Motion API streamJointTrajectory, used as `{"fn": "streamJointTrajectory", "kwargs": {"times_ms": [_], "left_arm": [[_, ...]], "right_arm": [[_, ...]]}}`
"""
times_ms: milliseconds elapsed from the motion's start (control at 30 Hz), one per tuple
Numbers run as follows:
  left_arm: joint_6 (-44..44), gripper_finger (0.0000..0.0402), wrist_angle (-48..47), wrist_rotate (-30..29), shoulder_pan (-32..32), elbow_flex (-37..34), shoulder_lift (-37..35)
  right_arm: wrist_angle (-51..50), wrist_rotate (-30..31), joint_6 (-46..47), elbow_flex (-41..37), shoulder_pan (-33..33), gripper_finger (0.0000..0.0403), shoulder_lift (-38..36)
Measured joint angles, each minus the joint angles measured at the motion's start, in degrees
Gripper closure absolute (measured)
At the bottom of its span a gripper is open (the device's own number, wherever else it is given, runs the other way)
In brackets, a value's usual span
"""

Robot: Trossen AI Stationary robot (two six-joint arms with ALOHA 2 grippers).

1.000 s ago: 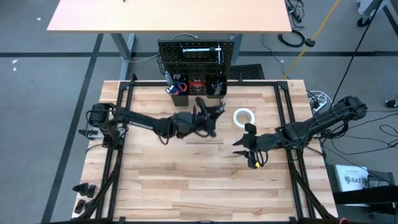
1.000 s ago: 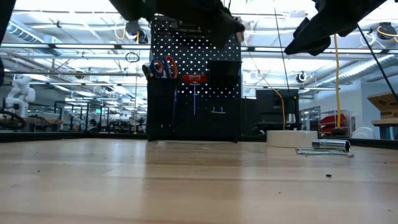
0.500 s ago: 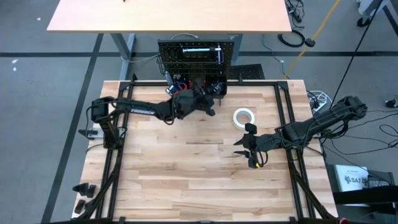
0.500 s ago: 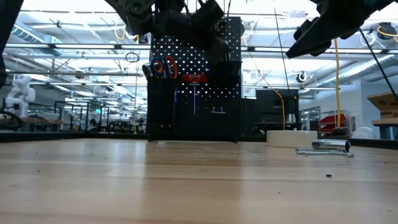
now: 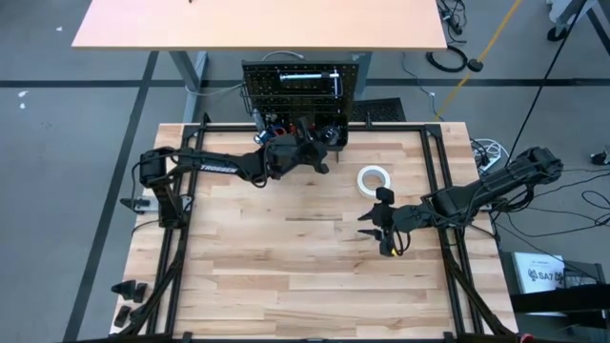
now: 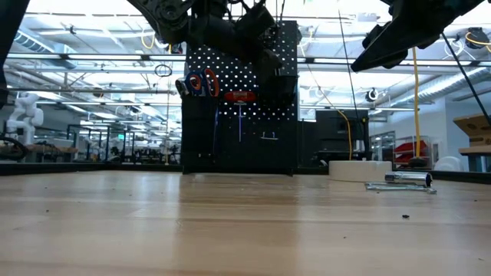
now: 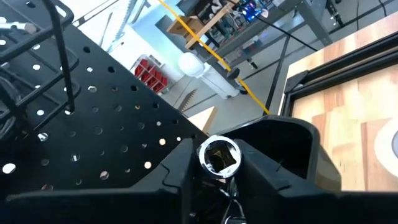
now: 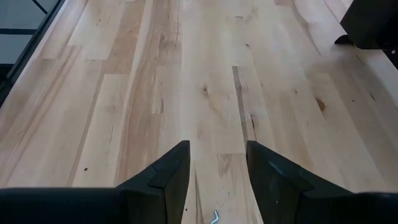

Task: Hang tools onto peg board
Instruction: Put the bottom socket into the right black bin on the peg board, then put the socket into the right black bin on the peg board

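Observation:
The peg board (image 5: 303, 86) stands upright at the table's far edge, with black bins (image 7: 292, 143) along its foot. Orange-handled scissors (image 6: 201, 83) stand in a black bin and a red screwdriver (image 6: 240, 96) hangs on the peg board. My left gripper (image 5: 315, 152) is held level right at the board, above the bins, shut on a silver socket whose square-holed end (image 7: 218, 156) shows between its fingers. A white tape roll (image 5: 374, 178) and a silver ratchet (image 6: 399, 182) lie flat on the table. My right gripper (image 8: 214, 180) hovers open above bare wood at centre right. My left gripper has the tool's silver square-holed end (image 7: 218, 156) between its two fingers (image 7: 180, 180), which come level from the table's left side toward the peg board. The tool is clear of the table. What lies below the silver end is hidden by the gripper.
A black frame of rails (image 5: 434, 181) runs round the tabletop. Bare wood stretches across the near half of the table (image 5: 286, 276). A second desk (image 5: 257, 24) stands beyond the peg board, and cables (image 5: 496, 152) lie at the right.
My left gripper has swung from the table's middle toward the far edge, bringing the silver socket up to the peg board above the bins, and has since held almost still there.

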Motion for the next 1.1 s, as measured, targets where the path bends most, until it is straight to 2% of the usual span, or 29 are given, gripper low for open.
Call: {"fn": "streamJointTrajectory", "kwargs": {"times_ms": [200,333,567,700,933,1033,1100], "left_arm": [[-1.3,0.0243,0.0,0.0,-0.2,0.0,0.0],[-4.2,0.0218,-0.1,-0.7,-0.2,0.0,0.0],[-4.5,0.0213,0.0,-3.5,-1.2,0.0,0.0],[-3.9,0.0213,-0.4,-4.2,-3.3,0.0,-0.7],[-1.7,0.0212,-3.7,-7.6,-10.4,0.0,-3.0],[-6.0,0.0212,-8.2,-7.7,-14.0,0.0,-3.9],[-9.5,0.0212,-12.1,-5.5,-16.2,0.0,-3.9]], "right_arm": [[0.0,0.0,0.1,0.0,0.0,0.0252,0.0],[0.0,0.0,0.1,0.0,0.0,0.0252,0.0],[-0.5,-0.4,0.7,0.0,0.0,0.0252,0.0],[-4.6,-0.4,3.7,0.0,0.0,0.0252,0.0],[-13.8,-0.4,16.6,0.0,0.0,0.0252,0.0],[-14.9,-0.4,22.0,0.0,0.0,0.0252,0.7],[-15.0,-0.4,23.8,0.0,0.1,0.0252,1.8]]}}
